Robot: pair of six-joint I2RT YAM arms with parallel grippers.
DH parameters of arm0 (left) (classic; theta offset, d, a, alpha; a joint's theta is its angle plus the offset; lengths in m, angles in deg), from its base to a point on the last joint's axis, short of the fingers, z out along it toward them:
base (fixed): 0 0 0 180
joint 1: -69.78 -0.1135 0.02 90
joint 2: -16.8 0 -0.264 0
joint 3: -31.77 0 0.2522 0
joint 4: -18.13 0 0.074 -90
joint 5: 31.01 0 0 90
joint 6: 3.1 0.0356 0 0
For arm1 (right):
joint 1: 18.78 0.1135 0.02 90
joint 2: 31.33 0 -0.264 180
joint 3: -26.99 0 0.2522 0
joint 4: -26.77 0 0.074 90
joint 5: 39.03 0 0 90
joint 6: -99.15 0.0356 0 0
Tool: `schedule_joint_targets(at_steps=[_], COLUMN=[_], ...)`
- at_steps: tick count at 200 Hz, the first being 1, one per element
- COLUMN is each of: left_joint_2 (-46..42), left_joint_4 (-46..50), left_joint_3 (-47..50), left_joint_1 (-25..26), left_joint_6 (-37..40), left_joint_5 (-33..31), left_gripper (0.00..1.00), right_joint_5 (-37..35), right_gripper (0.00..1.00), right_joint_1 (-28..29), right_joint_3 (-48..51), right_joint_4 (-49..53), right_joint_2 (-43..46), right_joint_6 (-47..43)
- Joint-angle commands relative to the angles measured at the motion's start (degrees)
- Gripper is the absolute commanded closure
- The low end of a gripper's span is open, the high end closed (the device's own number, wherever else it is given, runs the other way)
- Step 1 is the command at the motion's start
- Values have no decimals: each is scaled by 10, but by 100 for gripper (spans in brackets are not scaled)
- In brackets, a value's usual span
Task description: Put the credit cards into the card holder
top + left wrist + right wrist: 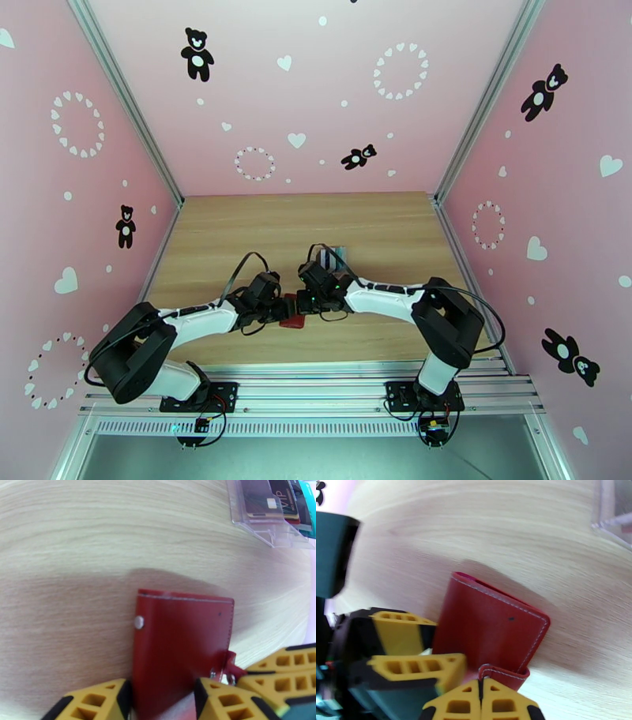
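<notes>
I am looking at the holder (181,638), dark red and folded shut, sitting over the near middle of the table (316,217) between the two wrists. The left jaws are gripping it across its lower part, one yellow finger (98,697) pressing on each side. The right jaws are pinching shut on its tab (503,673), which is curling away from the body at the lower corner. The silver stud (139,622) is showing bare on the holder's edge. The holder is casting a wide shadow on the wood behind it, and I cannot tell whether its far edge is touching the table.

Further out, the clear rack (272,527) is standing well apart from the holder, toward the far right. The cards (276,499) are sitting in its slots, a dark one marked VIP in front and a teal edge showing beside it.

From above, both wrists are crowding over the holder (294,320), so I am seeing only a red sliver of it there, and the rack (332,254) is half covered by the right arm (379,298). The cards are running off the top of the left wrist view, so I cannot count them. In the right wrist view the rack (616,519) is blurring into a pale corner.
</notes>
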Motion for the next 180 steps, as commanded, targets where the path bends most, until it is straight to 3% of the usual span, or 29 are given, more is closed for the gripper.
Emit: schedule_joint_targets(at_steps=[1,55,180], left_joint_2=[49,37,-37], left_joint_4=[28,38,76], left_joint_3=[19,13,-3], left_joint_1=[16,20,19], left_joint_6=[-11,-14,-23], left_joint_5=[3,3,-5], left_gripper=[49,50,50], right_joint_5=[36,29,-15], right_gripper=[98,98,87], right_joint_1=[-12,-13,-13], right_joint_3=[25,23,57], right_joint_4=[-59,-35,35], right_joint_2=[28,31,75], right_joint_6=[23,15,-5])
